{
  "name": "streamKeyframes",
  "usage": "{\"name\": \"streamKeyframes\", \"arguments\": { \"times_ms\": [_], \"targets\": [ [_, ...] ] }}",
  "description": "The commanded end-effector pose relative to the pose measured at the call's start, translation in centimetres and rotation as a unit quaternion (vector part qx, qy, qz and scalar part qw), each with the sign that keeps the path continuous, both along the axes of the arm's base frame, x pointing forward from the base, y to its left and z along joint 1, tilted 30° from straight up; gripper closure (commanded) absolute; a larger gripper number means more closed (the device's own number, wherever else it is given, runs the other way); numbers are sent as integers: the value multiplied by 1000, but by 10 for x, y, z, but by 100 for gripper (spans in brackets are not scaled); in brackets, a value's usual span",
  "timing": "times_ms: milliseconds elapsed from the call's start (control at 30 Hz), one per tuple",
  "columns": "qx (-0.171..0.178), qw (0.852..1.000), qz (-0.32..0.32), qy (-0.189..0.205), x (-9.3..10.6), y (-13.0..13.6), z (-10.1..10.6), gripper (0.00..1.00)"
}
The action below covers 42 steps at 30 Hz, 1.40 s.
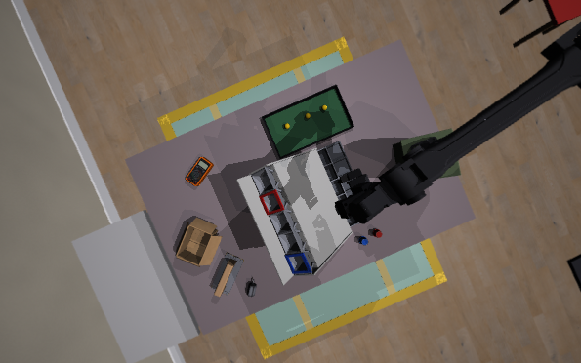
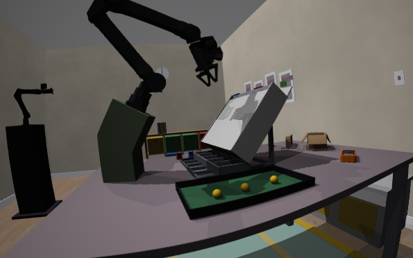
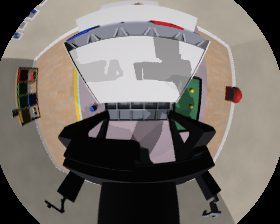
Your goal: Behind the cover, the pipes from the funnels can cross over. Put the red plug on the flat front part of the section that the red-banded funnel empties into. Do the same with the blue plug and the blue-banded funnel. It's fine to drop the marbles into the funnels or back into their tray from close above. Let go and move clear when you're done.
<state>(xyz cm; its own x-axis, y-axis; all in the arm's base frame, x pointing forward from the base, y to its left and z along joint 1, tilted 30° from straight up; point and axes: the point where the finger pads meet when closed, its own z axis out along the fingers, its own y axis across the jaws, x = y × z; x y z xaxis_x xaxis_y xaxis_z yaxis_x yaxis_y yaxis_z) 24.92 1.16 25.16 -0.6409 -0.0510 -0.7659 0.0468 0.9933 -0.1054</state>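
My gripper [image 2: 212, 82] [image 3: 138, 113] is open and empty, high above the front of the funnel stand. The white sloping cover [image 1: 305, 181] [image 2: 232, 118] [image 3: 136, 65] hides the pipes. The red-banded funnel [image 1: 264, 205] [image 2: 258, 87] [image 3: 166, 24] and blue-banded funnel [image 1: 290, 264] [image 2: 236, 94] [image 3: 83, 33] are at its top. Grey sections [image 2: 216, 163] [image 3: 127, 115] lie at its foot. The red plug [image 1: 377, 233] [image 2: 179, 155] and blue plug [image 1: 363, 240] [image 2: 190, 154] [image 3: 93, 108] stand on the table beside the stand. Three yellow marbles [image 1: 308, 116] [image 2: 245, 187] [image 3: 192, 91] lie in the green tray [image 1: 285, 142].
An orange multimeter [image 1: 199, 171] [image 2: 348, 156] and an open cardboard box [image 1: 197, 241] [image 2: 316, 141] are behind the stand. A grey holder with a brown block and a small dark object [image 1: 251, 287] lie near the box. My arm stands on a green base [image 2: 126, 139].
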Motion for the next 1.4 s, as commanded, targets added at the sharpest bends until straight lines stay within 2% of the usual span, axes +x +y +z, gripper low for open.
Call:
{"name": "streamKeyframes", "arguments": {
  "times_ms": [0,200,267,300,333,367,400,700,833,867,1000,1167,1233,1367],
  "targets": [
    [2,997,17,-81,19,9,66,0],
    [1,988,19,-152,27,9,110,0],
    [1,988,19,-152,27,9,110,0],
    [-7,991,24,-131,30,11,80,0],
    [-6,989,26,-147,31,12,93,0],
    [-1,984,27,-175,31,13,121,0],
    [0,981,27,-190,31,13,134,0],
    [-4,968,28,-248,39,12,171,0],
    [-5,967,28,-253,40,12,173,0],
    [-9,970,29,-243,43,13,157,0],
    [-6,963,27,-270,41,12,184,0],
    [-6,961,27,-274,42,11,188,0],
    [-8,963,28,-268,44,12,179,0],
    [-6,963,27,-269,44,12,180,0]
  ]
}}
